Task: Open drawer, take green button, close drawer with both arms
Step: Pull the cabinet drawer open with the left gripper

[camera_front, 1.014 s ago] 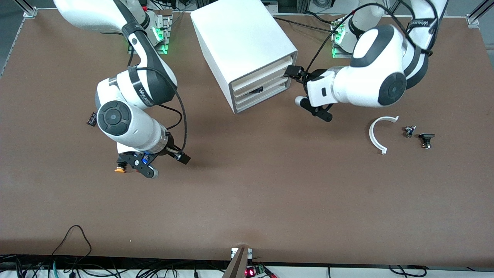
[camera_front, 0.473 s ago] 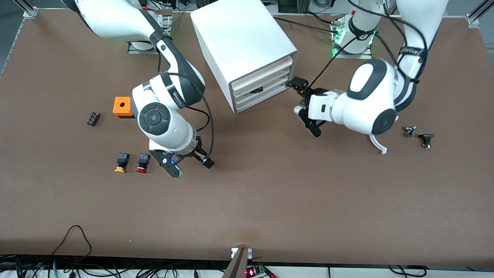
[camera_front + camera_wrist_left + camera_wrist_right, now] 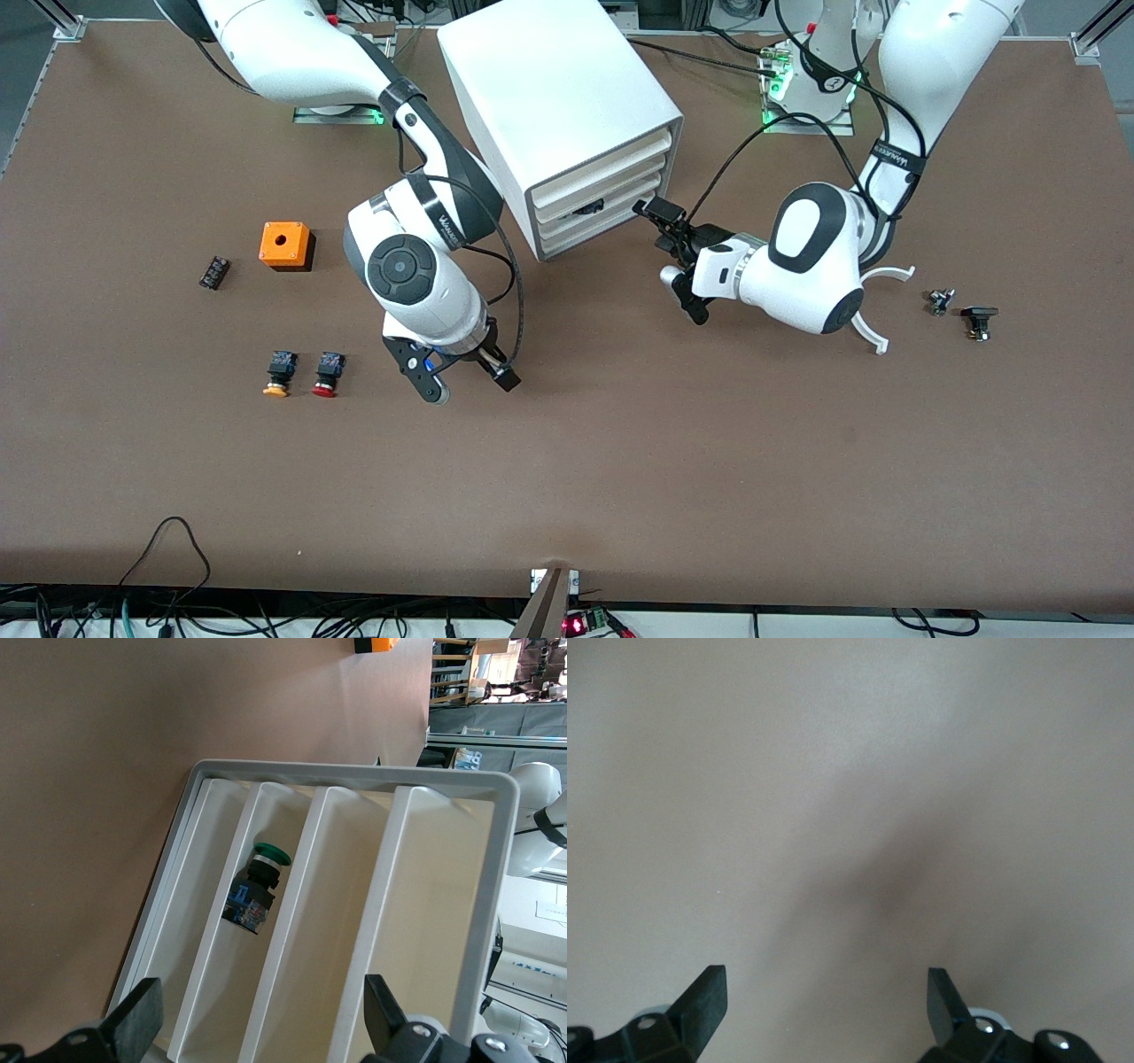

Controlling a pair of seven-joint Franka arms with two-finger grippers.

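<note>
Facing the cabinet (image 3: 567, 115) front, the left claw (image 3: 673, 257) is hanging with fingers spread wide, nothing between them. Left wrist view is showing the button (image 3: 255, 888) lying on its side inside one of the cabinet's compartments, green cap toward one end; I cannot tell for sure which level it is. In the front view a dark shape is showing in a slot around (image 3: 586, 210), likely the same part.

The drawer (image 3: 602, 232) is sitting flush, not pulled out yet.

Handling guess: the button is looking small, rigid, light plastic. The round cap is probably slick and would roll out of a pinch, so I'm favouring the flat black body as the grip site. The drawer is looking like a thin, shallow tray, likely light; the grip would be on its front lip.

The right claw (image 3: 459, 383) is hovering over bare worktop (image 3: 620, 461), fingers spread, empty, waiting.

The worktop is brown, matte, flat, with plenty of room in front of the cabinet. The yellow button (image 3: 278, 372), red button (image 3: 327, 373) and orange block (image 3: 285, 245) are sitting toward the right arm's end; the white curved piece (image 3: 864, 328) toward the left arm's end.
</note>
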